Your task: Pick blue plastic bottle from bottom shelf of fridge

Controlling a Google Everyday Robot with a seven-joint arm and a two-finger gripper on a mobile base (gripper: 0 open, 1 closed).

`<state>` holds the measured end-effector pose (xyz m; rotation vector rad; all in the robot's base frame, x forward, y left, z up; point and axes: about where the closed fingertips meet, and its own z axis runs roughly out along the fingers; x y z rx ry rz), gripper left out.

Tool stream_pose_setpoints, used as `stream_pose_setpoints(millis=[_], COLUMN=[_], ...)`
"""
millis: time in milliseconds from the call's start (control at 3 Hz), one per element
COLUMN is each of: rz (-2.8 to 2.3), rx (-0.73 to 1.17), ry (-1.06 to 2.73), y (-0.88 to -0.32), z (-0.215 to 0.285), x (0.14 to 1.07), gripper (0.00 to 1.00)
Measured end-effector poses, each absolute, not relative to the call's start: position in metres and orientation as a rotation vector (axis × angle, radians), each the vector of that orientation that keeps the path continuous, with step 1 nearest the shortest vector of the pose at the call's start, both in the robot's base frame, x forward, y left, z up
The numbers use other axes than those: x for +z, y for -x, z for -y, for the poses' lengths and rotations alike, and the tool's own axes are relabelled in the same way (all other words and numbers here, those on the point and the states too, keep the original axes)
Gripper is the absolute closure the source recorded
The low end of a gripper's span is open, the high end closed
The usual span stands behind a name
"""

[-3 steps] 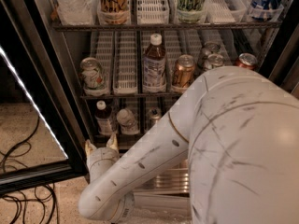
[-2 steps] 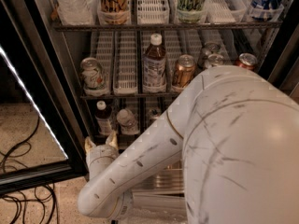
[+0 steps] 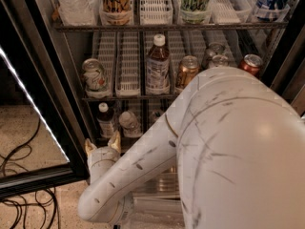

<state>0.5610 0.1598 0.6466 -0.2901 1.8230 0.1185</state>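
Observation:
The blue plastic bottle, small with a white cap and dark drink, stands upright at the left of the bottom shelf of the open fridge. My gripper is just below and in front of it, outside the shelf's front edge. Its two tan fingertips point up, spread apart and empty. My white arm fills the lower right and hides the right part of the bottom shelf.
A second clear bottle stands right of the target. The middle shelf holds a taller white-capped bottle and several cans. The black-framed glass door hangs open at left, with cables on the floor.
The gripper has edged slightly up toward the bottom shelf and the arm's bulk has shifted a little. The bottles and cans have not moved.

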Motion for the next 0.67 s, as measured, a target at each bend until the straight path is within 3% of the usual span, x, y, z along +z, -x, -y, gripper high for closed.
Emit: stream_pose_setpoints(millis=[667], rz=[-1.792], rx=[0.117], ry=[0.292], y=[-0.5693], z=[-0.1641], x=[0.6494], gripper=[0.29])
